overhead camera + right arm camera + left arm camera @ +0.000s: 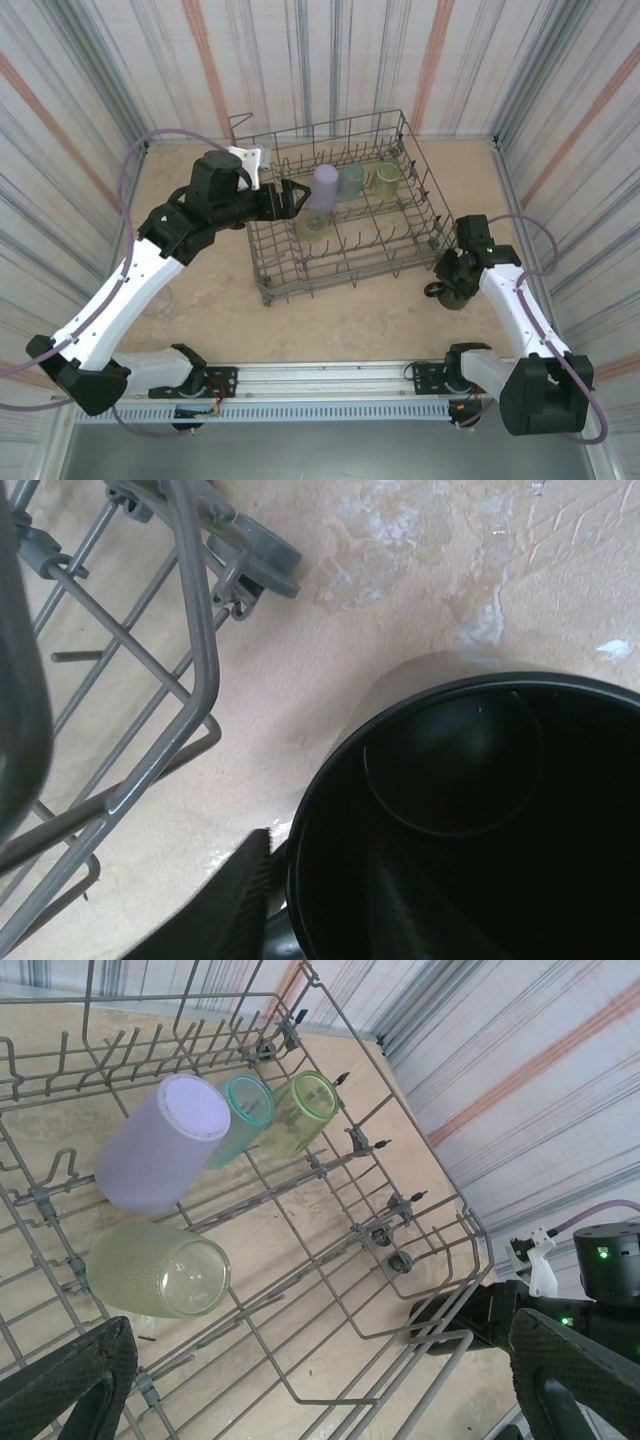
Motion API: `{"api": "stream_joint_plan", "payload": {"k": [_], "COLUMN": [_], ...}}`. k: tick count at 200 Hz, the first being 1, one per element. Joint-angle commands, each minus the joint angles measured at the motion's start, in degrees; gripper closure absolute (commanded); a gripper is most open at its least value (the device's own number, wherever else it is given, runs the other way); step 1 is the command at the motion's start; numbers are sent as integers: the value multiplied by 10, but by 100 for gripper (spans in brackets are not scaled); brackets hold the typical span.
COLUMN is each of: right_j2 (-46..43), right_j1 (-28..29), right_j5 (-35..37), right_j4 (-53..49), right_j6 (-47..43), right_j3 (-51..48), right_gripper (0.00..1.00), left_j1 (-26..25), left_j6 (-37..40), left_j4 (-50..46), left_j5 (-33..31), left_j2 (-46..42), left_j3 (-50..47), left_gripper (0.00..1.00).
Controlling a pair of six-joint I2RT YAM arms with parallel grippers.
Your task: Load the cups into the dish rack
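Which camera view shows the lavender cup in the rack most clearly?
The left wrist view: the lavender cup appears large, tilted among the dish rack tines. The top external view shows it small, near the left gripper.

High overview, close wrist views, common rack

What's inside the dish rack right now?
Four cups: a lavender cup, a teal cup and a yellow-green cup in a row, a second yellow-green cup nearer. The left gripper covers the dish rack's left edge from above, so that part is unchecked.
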Motion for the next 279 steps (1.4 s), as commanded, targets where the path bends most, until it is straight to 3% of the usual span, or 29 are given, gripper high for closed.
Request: {"api": "stream_joint_plan", "payload": {"k": [1, 82, 121, 153, 166, 186, 196, 252, 279], "right_j2": [5, -35, -93, -116, -120, -120, -118, -73, -66], "right_j1": [2, -26, -70, -144, -183, -234, -252, -364, -415], "right_j5": [-3, -11, -21, -34, -51, -80, -91, -137, -197], "right_j4": [-18, -95, -135, -148, -149, -147, -146, -142, -121], "right_j6": [7, -21, -42, -64, -70, -77, -80, -108, -84], "right_j3": [0, 104, 156, 191, 204, 222, 232, 332, 351], "right_gripper": [63, 42, 34, 25, 13, 11, 1, 1, 1], "left_j1": [-11, -89, -139, -196, -220, -255, -271, -328, -332], "left_j6": [-7, -3, 7, 19, 25, 32, 39, 77, 86], "left_j4": [3, 7, 6, -6, -9, -14, -18, -56, -83], "left_j5": [-14, -57, -87, -116, -123, -124, -125, -117, -110], "left_j2": [0, 28, 47, 87, 111, 154, 177, 323, 404], "left_j3": [-5, 25, 53, 98, 120, 156, 179, 337, 421], "left_gripper": [1, 1, 1, 1, 1, 1, 1, 1, 1]}}
